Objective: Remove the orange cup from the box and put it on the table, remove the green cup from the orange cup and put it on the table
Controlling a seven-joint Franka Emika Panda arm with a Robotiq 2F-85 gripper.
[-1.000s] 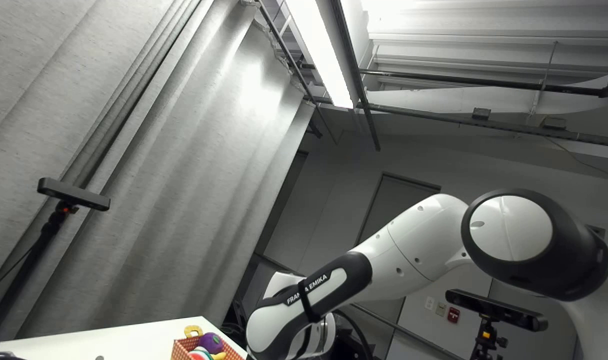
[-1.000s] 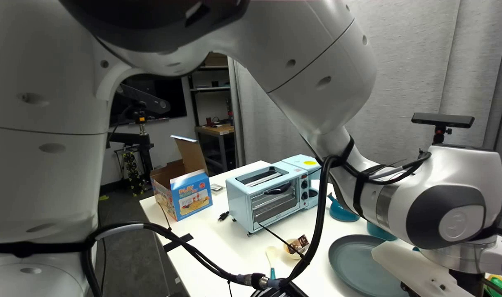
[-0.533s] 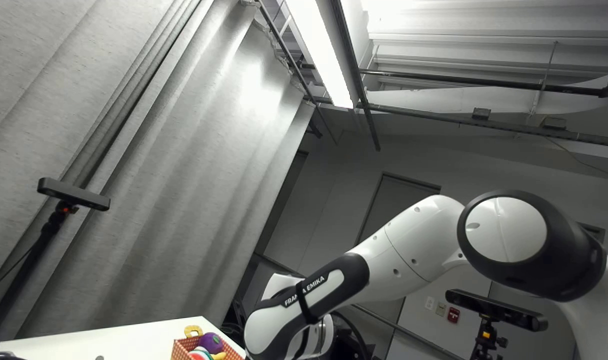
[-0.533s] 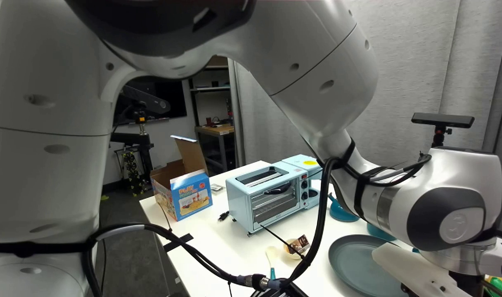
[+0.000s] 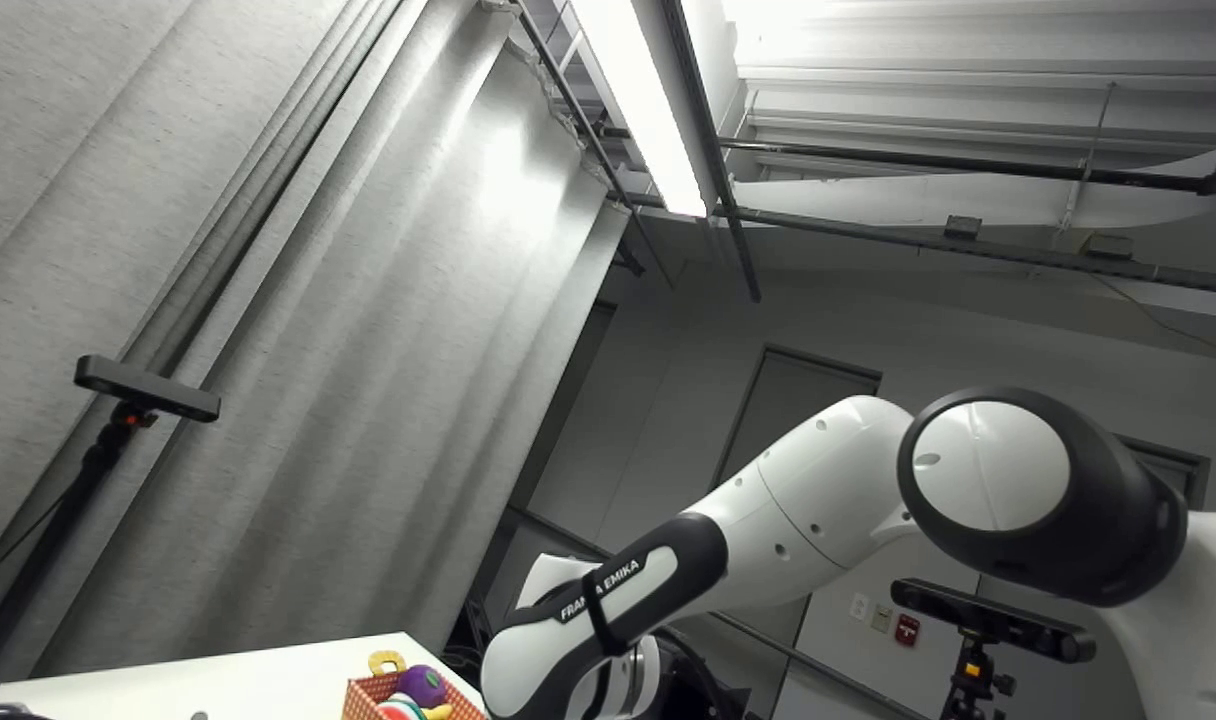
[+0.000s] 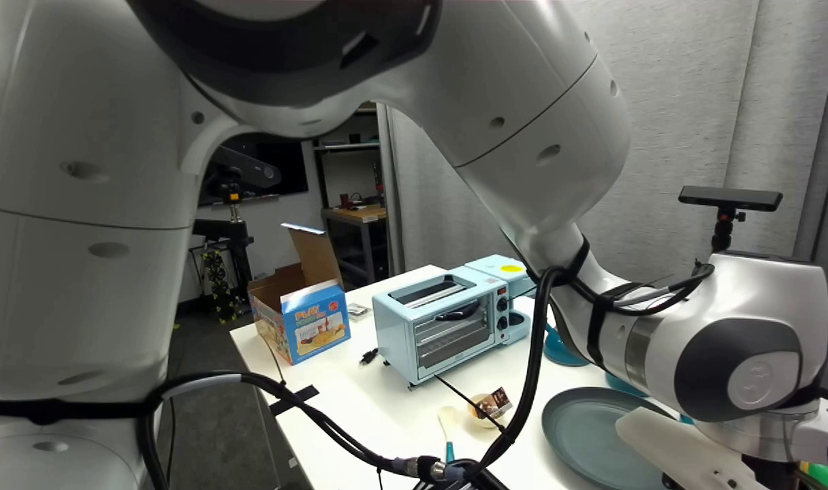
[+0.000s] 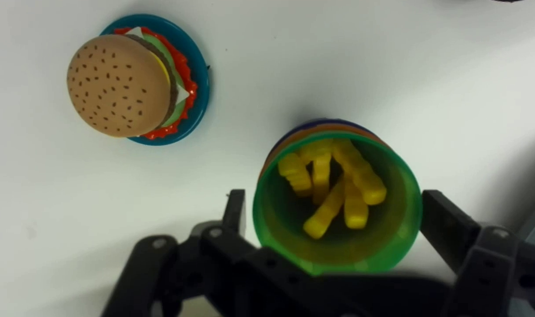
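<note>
In the wrist view a green cup [image 7: 404, 229] sits nested in an orange cup [image 7: 327, 128], whose rim shows behind it. A dark blue rim [image 7: 322, 121] shows outside the orange one. Several yellow fry-like pieces [image 7: 324, 211] lie in the green cup. My gripper [image 7: 333, 209] is open, a finger on either side of the cups. The right finger is at or very near the green rim; a gap shows at the left. The table [image 7: 258, 75] is pale whitish. In an exterior view a bit of green [image 6: 822, 473] shows below the wrist; the fingertips are cut off there.
A toy burger [image 7: 118, 86] on a teal plate [image 7: 201, 88] lies near the cups. A grey plate [image 6: 577, 435], a toaster oven [image 6: 427, 320], an open blue box [image 6: 315, 327], a spoon [image 6: 448, 425] and a checked basket [image 5: 363, 690] with toy food stand on the table.
The arm has moved slightly downward in both exterior views, the wrist sinking a little toward the table. The objects on the table have not visibly moved.
</note>
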